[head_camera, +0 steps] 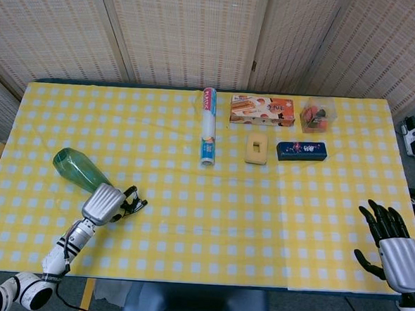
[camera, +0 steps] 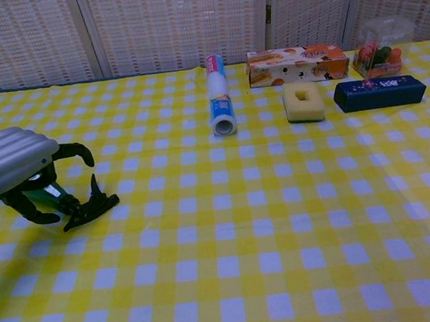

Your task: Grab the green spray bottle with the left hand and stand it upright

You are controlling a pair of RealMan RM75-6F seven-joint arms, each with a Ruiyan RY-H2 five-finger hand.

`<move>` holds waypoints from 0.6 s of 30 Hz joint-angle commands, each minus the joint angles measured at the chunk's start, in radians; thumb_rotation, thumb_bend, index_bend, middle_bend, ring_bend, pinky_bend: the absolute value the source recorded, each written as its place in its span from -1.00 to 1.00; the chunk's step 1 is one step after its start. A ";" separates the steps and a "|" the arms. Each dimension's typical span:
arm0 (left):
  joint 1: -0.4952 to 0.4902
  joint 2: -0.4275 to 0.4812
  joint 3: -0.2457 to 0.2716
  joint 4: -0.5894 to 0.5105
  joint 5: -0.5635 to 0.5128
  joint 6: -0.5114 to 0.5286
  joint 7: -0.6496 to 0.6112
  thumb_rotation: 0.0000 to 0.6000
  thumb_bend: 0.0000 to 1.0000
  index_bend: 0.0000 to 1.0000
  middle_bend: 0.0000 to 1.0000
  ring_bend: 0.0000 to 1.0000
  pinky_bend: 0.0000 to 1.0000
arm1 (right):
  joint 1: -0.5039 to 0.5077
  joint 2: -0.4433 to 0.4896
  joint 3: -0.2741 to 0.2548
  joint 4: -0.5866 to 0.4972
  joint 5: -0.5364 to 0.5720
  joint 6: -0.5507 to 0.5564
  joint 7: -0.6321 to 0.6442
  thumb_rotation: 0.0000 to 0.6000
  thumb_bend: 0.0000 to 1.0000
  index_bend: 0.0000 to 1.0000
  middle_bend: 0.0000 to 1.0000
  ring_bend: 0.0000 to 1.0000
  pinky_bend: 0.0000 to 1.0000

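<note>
Staged indoor test setup, more lab than home. One surface (head_camera: 274,223) covered by a yellow-and-white checked cloth, backed by woven folding screens (head_camera: 180,34) that wall off the room behind. Household goods laid out in a loose row at the far edge: a rolled tube (head_camera: 208,126), a snack box (head_camera: 262,110), a yellow sponge (head_camera: 256,148), a dark blue box (head_camera: 301,151), a clear container of small red items (head_camera: 318,114). A power strip with cable (head_camera: 413,138) lies on grey floor at the right.
</note>
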 commanded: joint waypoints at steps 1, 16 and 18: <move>-0.008 -0.004 0.005 0.014 -0.011 -0.007 0.001 1.00 -0.65 -0.36 1.00 1.00 1.00 | 0.002 0.000 0.003 0.001 0.007 -0.005 0.001 1.00 -0.34 -1.00 -1.00 -1.00 -1.00; -0.042 -0.015 -0.006 0.091 -0.135 -0.096 -0.007 1.00 -0.35 -0.25 1.00 1.00 1.00 | 0.008 -0.003 0.008 0.000 0.025 -0.026 -0.014 1.00 -0.34 -1.00 -1.00 -1.00 -1.00; -0.044 -0.019 -0.004 0.099 -0.143 -0.099 -0.004 1.00 -0.34 -0.25 1.00 1.00 1.00 | 0.009 -0.003 0.008 0.000 0.026 -0.028 -0.014 1.00 -0.34 -1.00 -1.00 -1.00 -1.00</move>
